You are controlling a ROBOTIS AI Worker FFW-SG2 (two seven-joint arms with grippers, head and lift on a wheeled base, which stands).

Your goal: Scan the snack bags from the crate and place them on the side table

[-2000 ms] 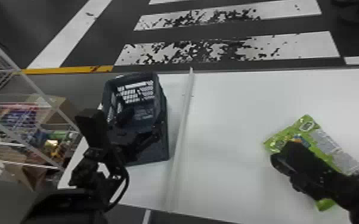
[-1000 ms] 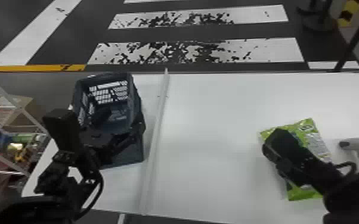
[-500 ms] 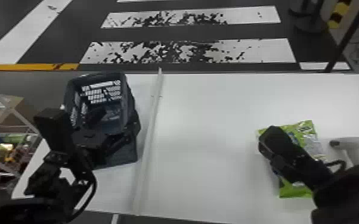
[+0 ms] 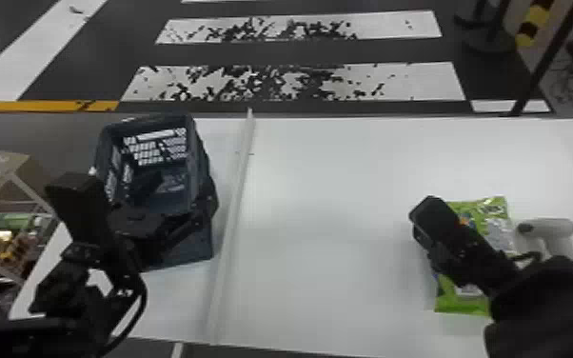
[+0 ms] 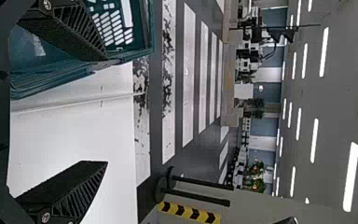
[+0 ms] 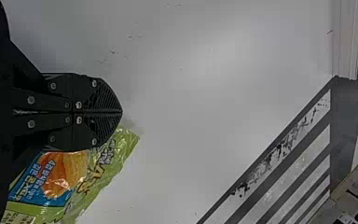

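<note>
In the head view my left gripper [image 4: 139, 190] is over the dark blue crate [image 4: 203, 164] at the left of the table. Its two fingers stand wide apart in the left wrist view, where the left gripper [image 5: 106, 111] has the crate [image 5: 51, 85] behind its upper finger. My right gripper [image 4: 424, 209] is shut above the left part of a green snack bag [image 4: 483, 209]. In the right wrist view the right gripper [image 6: 121, 112] has its fingers pressed together, empty, and the bag [image 6: 107, 161] lies flat beside and partly under them.
A white handheld scanner [image 4: 549, 229] is right of the bag. A pale raised strip [image 4: 235, 214] runs across the white table [image 4: 328, 238] between crate and bag. Wire shelving [image 4: 2, 178] with goods stands at the left.
The head view has swung right, so crate and left arm appear farther left and the scanner has come into view. The right gripper has shifted toward the bag's upper left side.
</note>
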